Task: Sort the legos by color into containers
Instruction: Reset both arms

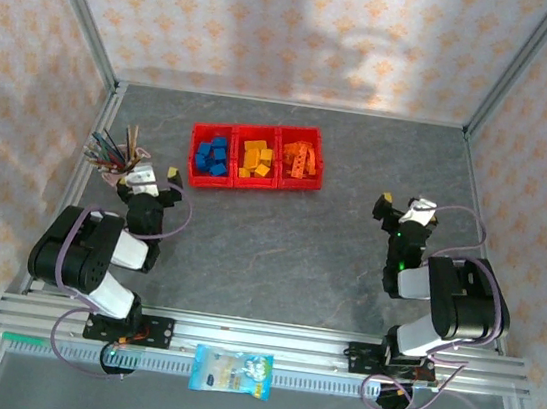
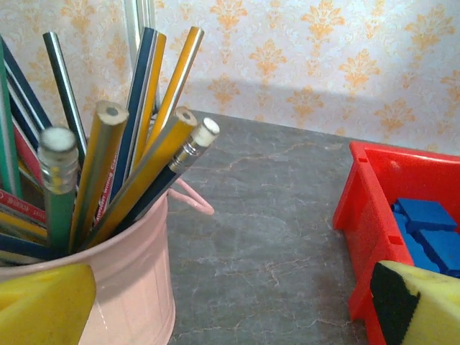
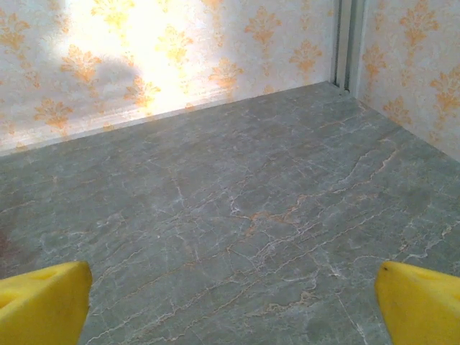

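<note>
Three red bins (image 1: 254, 187), one pink cup (image 2: 129, 287), one snack packet (image 1: 231, 371)

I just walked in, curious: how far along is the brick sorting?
Looks finished. Done: in the red bins, blue bricks lie left, yellow-orange bricks middle, orange bricks right. In hand: nothing; both pairs of jaws stand open and empty. Left: seemingly nothing, as every brick seen sits in a bin.

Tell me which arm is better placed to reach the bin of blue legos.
Left. The left gripper, open, sits beside that bin with blue legos in its wrist view; the right gripper, also open, is farther off, facing bare table.
</note>
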`<state>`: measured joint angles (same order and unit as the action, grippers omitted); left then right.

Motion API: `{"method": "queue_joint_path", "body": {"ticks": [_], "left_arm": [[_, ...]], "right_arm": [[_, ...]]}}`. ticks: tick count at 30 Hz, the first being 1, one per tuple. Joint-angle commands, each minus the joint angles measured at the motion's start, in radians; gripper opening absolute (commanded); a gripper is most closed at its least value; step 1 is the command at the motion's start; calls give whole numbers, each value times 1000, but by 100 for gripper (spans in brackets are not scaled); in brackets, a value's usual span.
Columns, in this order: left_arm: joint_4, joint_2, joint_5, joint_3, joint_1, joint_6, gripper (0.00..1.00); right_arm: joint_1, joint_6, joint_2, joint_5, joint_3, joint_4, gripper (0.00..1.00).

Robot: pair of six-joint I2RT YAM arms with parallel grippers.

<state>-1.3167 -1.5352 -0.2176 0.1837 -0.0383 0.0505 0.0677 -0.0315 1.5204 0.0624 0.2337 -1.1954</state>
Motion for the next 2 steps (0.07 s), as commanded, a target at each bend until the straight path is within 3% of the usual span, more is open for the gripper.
{"method": "queue_joint_path", "body": {"ticks": [1, 2], "left_arm": [[-36, 0, -21, 15, 6, -5, 100], [-47, -4, -21, 12, 7, -9, 99]], "right_arm": [[-14, -11, -1, -22, -1, -34, 100], [-14, -12, -3, -20, -4, -39, 100]]}}
